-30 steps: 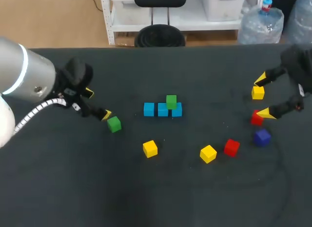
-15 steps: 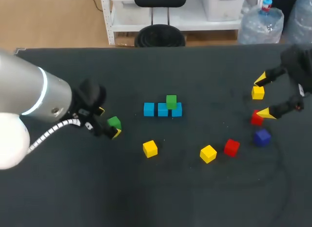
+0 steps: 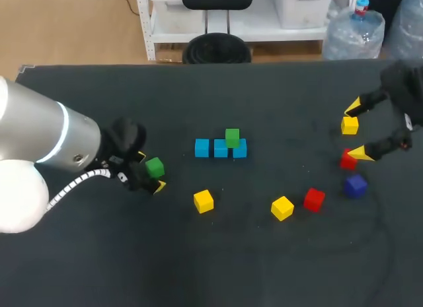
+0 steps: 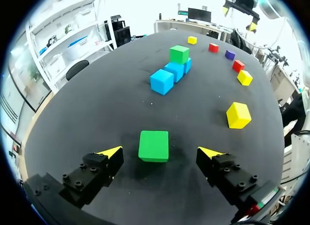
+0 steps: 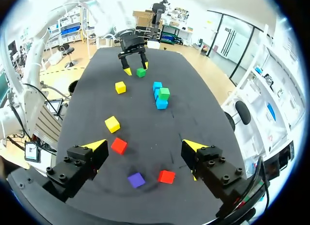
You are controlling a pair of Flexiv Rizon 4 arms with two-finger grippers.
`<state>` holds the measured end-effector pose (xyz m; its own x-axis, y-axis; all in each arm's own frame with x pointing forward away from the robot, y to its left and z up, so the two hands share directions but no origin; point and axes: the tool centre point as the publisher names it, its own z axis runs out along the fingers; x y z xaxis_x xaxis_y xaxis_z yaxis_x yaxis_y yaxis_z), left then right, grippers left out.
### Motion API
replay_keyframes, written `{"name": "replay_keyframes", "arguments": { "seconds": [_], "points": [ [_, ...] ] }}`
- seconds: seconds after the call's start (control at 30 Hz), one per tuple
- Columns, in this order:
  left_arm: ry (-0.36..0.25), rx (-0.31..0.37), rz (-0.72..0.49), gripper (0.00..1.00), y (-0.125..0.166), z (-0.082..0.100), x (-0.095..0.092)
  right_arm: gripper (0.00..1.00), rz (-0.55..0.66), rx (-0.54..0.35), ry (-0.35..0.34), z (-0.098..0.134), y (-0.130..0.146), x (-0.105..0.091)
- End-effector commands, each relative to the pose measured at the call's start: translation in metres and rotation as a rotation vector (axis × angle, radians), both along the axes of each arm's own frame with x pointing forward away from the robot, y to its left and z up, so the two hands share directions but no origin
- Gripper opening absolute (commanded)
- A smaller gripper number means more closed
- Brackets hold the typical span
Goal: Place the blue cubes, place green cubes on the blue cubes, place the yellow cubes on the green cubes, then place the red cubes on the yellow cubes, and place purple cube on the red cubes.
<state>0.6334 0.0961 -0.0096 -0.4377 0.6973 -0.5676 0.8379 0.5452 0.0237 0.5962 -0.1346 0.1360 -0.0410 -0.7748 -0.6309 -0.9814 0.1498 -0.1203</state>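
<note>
Picking up the loose green cube (image 3: 154, 166) is your step: it sits left of centre between the left gripper (image 3: 150, 171)'s spread jaws. Next, pinch it, lift, and set it on the blue cubes (image 3: 203, 148) beside the stacked green cube (image 3: 232, 136). At the frame's right edge the right gripper (image 3: 356, 130) is spread too.

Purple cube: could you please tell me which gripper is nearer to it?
Right. The right gripper is close beside the purple cube; the left gripper is far across the table, around a loose green cube.
</note>
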Motion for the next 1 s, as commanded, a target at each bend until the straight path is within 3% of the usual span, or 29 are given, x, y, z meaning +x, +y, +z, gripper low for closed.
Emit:
{"name": "replay_keyframes", "arguments": {
  "seconds": [0.03, 0.13, 0.3, 0.4, 0.47, 0.63, 0.73, 1.0],
  "points": [
    [0.010, -0.005, -0.009, 1.00, -0.001, -0.003, 0.004, 1.00, 0.001, 0.002, 0.000, -0.001, 0.000, 0.001],
    [0.016, -0.005, -0.012, 1.00, -0.001, -0.004, 0.005, 1.00, 0.001, 0.002, 0.000, -0.001, 0.000, 0.001],
    [0.016, -0.001, -0.013, 0.79, 0.000, -0.001, 0.007, 1.00, 0.001, 0.002, 0.000, -0.001, 0.000, 0.001],
    [0.011, -0.001, -0.013, 0.77, 0.001, 0.001, 0.009, 1.00, 0.001, 0.002, 0.000, -0.001, 0.000, 0.001],
    [0.010, -0.001, -0.014, 0.56, 0.000, 0.002, 0.009, 1.00, 0.001, 0.002, 0.000, -0.001, 0.000, 0.001],
    [0.013, 0.000, -0.015, 0.38, 0.000, 0.001, 0.011, 1.00, 0.001, 0.002, 0.000, -0.001, 0.000, 0.001],
    [0.011, 0.001, -0.016, 0.00, 0.000, 0.003, 0.012, 1.00, 0.001, 0.002, 0.000, -0.001, 0.000, 0.001],
    [0.008, 0.010, -0.038, 0.00, -0.003, 0.010, 0.013, 1.00, 0.001, 0.002, 0.000, -0.001, 0.000, 0.001]
  ]
}}
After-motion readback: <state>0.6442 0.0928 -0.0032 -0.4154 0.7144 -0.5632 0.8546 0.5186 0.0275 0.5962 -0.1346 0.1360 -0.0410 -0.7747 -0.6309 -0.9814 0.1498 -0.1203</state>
